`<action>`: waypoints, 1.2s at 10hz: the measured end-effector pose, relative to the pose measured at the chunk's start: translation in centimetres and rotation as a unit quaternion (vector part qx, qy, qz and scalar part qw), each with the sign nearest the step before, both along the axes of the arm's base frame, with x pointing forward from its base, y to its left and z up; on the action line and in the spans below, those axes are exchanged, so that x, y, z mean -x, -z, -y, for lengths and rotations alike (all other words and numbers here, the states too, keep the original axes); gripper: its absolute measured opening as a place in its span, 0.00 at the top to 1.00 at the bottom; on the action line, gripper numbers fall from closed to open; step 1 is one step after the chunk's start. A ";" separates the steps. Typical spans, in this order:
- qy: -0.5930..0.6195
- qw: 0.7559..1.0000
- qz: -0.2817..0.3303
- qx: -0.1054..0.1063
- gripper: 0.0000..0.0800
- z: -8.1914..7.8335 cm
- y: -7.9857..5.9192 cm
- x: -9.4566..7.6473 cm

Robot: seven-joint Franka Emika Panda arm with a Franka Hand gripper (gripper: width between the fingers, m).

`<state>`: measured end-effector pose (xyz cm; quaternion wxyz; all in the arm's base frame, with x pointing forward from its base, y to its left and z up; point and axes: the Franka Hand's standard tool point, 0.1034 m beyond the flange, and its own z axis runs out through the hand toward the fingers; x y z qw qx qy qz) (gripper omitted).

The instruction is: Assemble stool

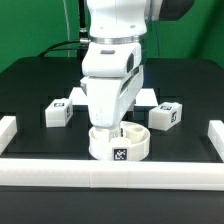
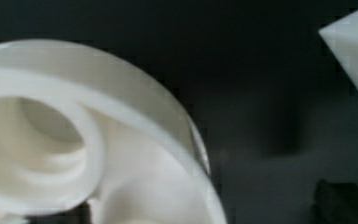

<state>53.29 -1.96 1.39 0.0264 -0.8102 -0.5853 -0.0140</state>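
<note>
Seat (image 1: 118, 146) is being seen on the table (image 1: 30, 80), directly beneath the gripper (image 1: 118, 127), which is being held right at its ring. Finger spread is being seen: wide. Legs (image 1: 165, 116) are being seen apart on either side.

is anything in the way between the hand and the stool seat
Nothing visible. The hand is directly over the seat, at its opening. The two legs lie apart, one on each side in the exterior view.

Shows a big white round seat (image 2: 149, 130), very close and blurry, with a deep hole in it. Shows dark worktop (image 2: 247, 70) behind it and a bit of another white piece (image 2: 357, 50) nearby.
</note>
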 end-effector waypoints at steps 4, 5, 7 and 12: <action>0.000 1.000 0.000 0.000 0.83 0.0 0.0 0.0; 0.000 1.000 0.000 0.000 0.96 0.0 0.0 0.0; 0.000 1.000 0.000 0.000 0.96 0.0 0.0 0.0; 0.003 1.000 0.000 0.000 0.96 -0.1 0.0 -0.1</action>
